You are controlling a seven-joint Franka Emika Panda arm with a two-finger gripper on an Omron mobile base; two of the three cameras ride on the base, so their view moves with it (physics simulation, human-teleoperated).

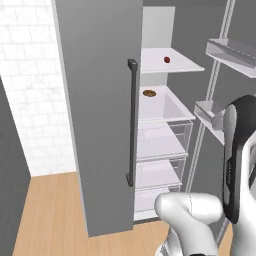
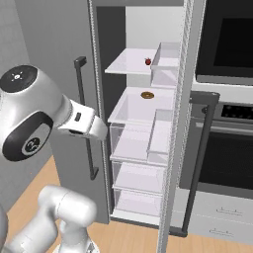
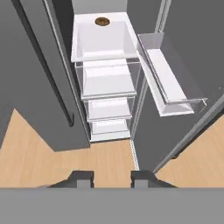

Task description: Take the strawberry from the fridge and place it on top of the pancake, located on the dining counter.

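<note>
Hand view: the gripper (image 3: 109, 178), its jaws slightly spread and holding nothing, faces the open fridge (image 3: 105, 83); the strawberry (image 1: 167, 60) sits far above them on the upper shelf (image 1: 167, 62), awaiting pickup.

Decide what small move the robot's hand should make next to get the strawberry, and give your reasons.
Probably raise the hand toward the upper shelf. The fridge stands open with the strawberry alone on that shelf, above the donut. The hand is low and well back, looks parted and holds nothing, so it must close the gap first.
</note>
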